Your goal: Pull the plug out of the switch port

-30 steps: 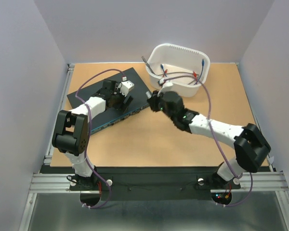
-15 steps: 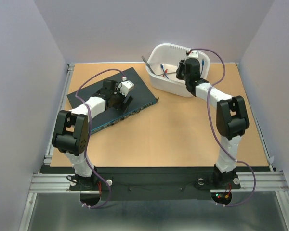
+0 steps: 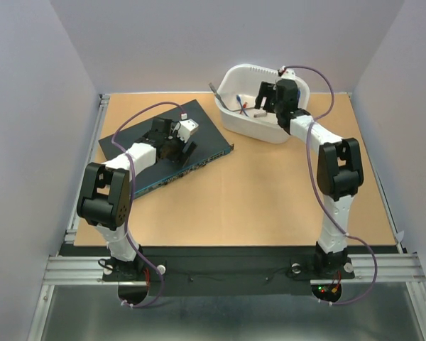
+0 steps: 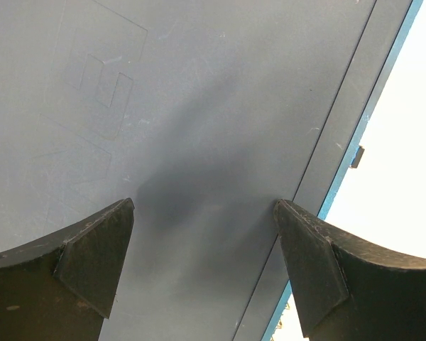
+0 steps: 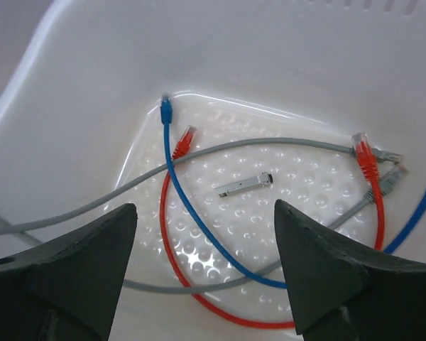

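White tub [image 3: 234, 122] sits at the far side of the tan counter [image 3: 270, 199], right of centre. Tub floor is dimpled [image 5: 284, 213]. Loose patch cables are inside it. The blue cable [image 5: 172, 160] has its plug up by the back wall and runs down across the floor. The red cable [image 5: 164, 213] makes a big loop, with both red plugs visible. One grey cable [image 5: 270, 140] arcs across over the others, and a second grey one [image 5: 199, 290] runs lower down. A grey cable end [image 3: 214, 90] sticks out over the tub's left rim. Aluminium rail [image 3: 227, 268] along the counter's near edge, plain pale walls [image 3: 28, 106] around.
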